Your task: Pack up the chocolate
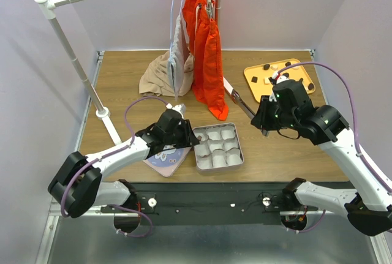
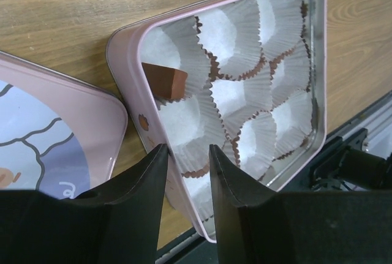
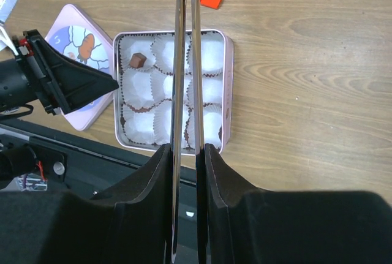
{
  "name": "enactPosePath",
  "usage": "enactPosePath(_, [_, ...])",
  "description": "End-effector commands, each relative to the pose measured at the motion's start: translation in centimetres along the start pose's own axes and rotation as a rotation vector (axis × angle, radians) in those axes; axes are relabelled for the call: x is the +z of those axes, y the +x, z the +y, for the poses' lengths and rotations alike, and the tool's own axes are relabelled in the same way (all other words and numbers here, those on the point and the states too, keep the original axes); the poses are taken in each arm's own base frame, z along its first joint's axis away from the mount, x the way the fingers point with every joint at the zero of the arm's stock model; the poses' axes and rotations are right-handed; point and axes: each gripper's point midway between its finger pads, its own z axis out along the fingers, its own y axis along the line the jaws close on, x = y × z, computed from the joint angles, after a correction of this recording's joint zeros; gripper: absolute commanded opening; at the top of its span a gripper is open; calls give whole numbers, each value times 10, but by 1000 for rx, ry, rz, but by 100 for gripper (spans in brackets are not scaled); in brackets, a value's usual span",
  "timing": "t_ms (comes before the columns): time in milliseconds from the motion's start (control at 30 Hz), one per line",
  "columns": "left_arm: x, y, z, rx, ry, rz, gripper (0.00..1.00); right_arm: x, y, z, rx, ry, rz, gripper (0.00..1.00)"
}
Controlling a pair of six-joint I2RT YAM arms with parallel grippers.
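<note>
A pink tin (image 1: pixel 199 157) lined with white paper cups sits near the table's front edge. One brown chocolate (image 2: pixel 164 81) lies in a cup by its left wall and also shows in the right wrist view (image 3: pixel 137 60). More chocolate pieces (image 1: pixel 266 67), dark and cream, lie on a yellow tray (image 1: pixel 248 77) at the back right. My left gripper (image 2: pixel 187 154) stands astride the tin's left wall (image 2: pixel 131 98), jaws narrowly open, one finger outside and one over the cups. My right gripper (image 3: pixel 187 147) hovers between tray and tin, shut on metal tongs (image 3: pixel 185 62), whose blades point toward the hanging orange garment.
The tin's pink illustrated lid (image 1: pixel 164 158) lies just left of the tin, under my left arm. A white clothes rail (image 1: pixel 92 92) stands at the back left, with an orange garment (image 1: pixel 208 62) hanging to the table and a beige cloth (image 1: pixel 160 75) heaped beside it.
</note>
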Motion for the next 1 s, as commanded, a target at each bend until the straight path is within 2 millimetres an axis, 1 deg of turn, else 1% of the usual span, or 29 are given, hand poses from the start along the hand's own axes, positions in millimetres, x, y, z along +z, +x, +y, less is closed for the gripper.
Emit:
enactPosePath(0, [10,-7,2,47,-56,-22,40,3,-1,-2,-7,19,-3,33])
enactPosePath(33, [11,-8,1,48,-59,-22,36,3,-1,-1,-6,17,-4,33])
enactPosePath(67, [11,-8,0,49,-60,-23,35,3,-1,-2,-6,20,-5,33])
enactPosePath(233, [11,-15,1,50,-85,-46,33,5,0,-3,-11,27,1,33])
enactPosePath(267, [11,-16,2,49,-94,-49,29,6,1,-4,-11,31,4,33])
enactPosePath(333, [13,-18,5,47,-108,-57,27,7,1,-4,-14,33,4,33])
enactPosePath(400, [14,-20,4,49,-112,-64,21,7,0,-5,-18,37,4,33])
enactPosePath(433, [17,-21,5,49,-117,-63,20,7,1,-5,-16,36,4,33])
enactPosePath(467, [18,-22,5,50,-119,-63,15,8,1,-6,-18,40,4,33])
enactPosePath(700, [26,-28,3,58,-136,-61,14,7,1,-7,-18,42,3,33])
enactPosePath(800, [27,-35,5,63,-155,-86,14,8,2,-8,-20,47,5,33])
enactPosePath(967, [31,-42,6,63,-178,-100,14,10,1,-8,-21,53,9,33])
